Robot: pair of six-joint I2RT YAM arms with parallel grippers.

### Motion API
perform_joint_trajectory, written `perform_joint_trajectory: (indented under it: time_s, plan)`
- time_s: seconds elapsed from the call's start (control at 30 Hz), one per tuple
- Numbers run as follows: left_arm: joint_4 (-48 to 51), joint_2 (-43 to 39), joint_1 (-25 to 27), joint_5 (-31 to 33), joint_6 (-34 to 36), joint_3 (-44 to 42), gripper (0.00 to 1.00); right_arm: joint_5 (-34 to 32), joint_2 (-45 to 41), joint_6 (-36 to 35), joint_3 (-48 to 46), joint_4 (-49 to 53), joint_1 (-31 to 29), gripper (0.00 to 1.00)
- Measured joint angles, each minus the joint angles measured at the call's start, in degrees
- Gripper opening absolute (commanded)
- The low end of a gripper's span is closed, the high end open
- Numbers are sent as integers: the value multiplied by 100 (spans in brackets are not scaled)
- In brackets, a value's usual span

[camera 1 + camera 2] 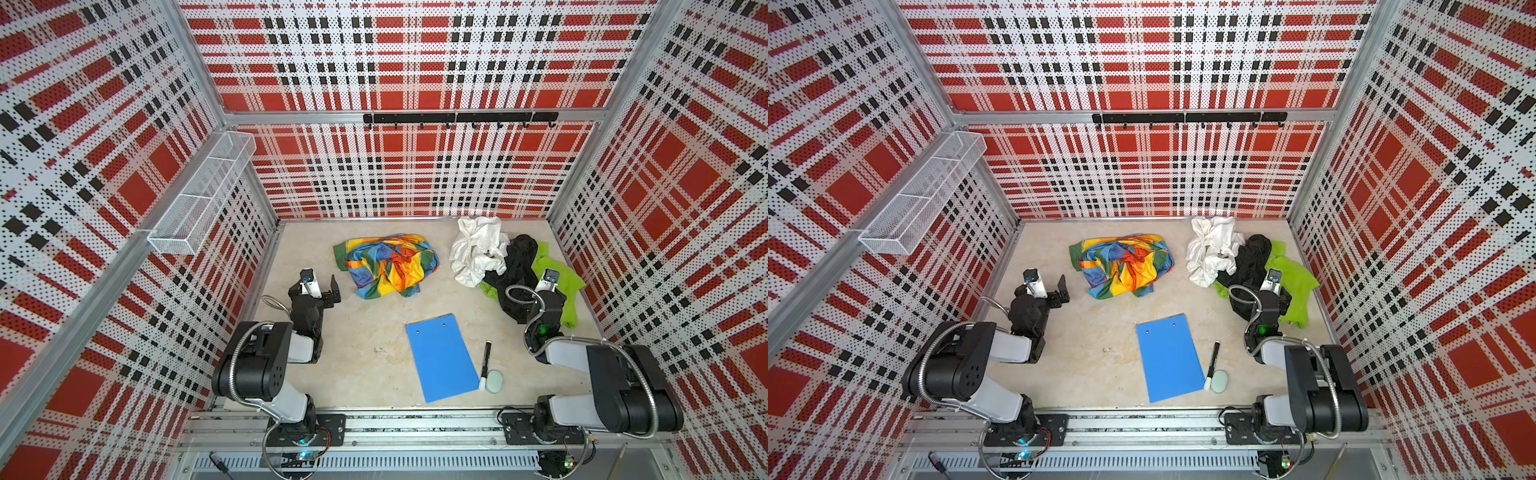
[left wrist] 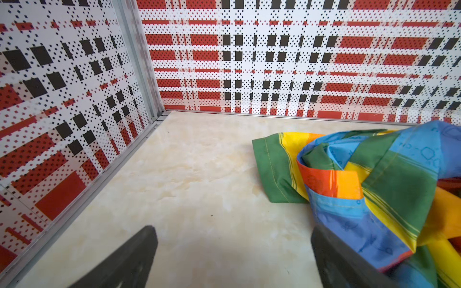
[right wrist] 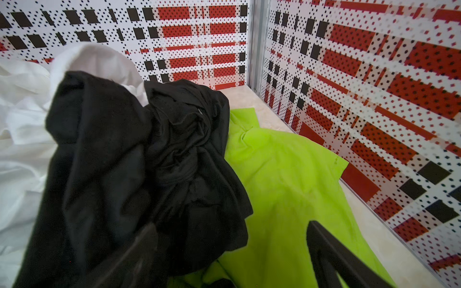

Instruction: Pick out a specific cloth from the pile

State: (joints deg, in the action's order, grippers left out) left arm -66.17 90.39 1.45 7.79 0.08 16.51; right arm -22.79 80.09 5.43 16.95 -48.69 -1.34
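Note:
The cloth (image 1: 388,266) (image 1: 1123,264), in rainbow blocks, lies crumpled by itself at the back middle of the table, apart from the pile. The pile is a white cloth (image 1: 478,249), a black cloth (image 1: 515,266) and a lime-green cloth (image 1: 557,282) at the back right. My left gripper (image 1: 322,286) (image 2: 233,232) stands open just left of the cloth (image 2: 374,179), with bare table between its fingers. My right gripper (image 3: 230,227) hangs open over the pile, above the black cloth (image 3: 139,162) and the lime-green cloth (image 3: 287,179), gripping nothing.
A blue clipboard (image 1: 442,357) lies at the front middle, with a black marker (image 1: 485,363) and a pale green oval (image 1: 494,380) beside it. A white wire basket (image 1: 203,195) hangs on the left wall, a black hook rail (image 1: 457,118) on the back wall. Patterned walls enclose three sides of the table.

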Motion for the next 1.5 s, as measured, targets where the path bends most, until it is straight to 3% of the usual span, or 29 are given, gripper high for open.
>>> perform_joint_trajectory:
  time_s: [0.33,0.5,0.83,1.0,1.5]
  plan:
    - [15,0,-2,-31,0,0,99,446,765,-286,-192,-1482,20,100]
    - [17,0,-7,-81,2,0,99,640,866,-415,-245,-1626,2,100]
    - [24,0,-181,-828,7,0,99,767,879,-487,-251,-1770,-2,100]
    - [22,0,-181,-918,7,0,99,1023,883,-590,-715,-2496,-2,100]
    - [24,0,-181,-938,7,0,99,1412,887,-715,-179,-1845,22,100]
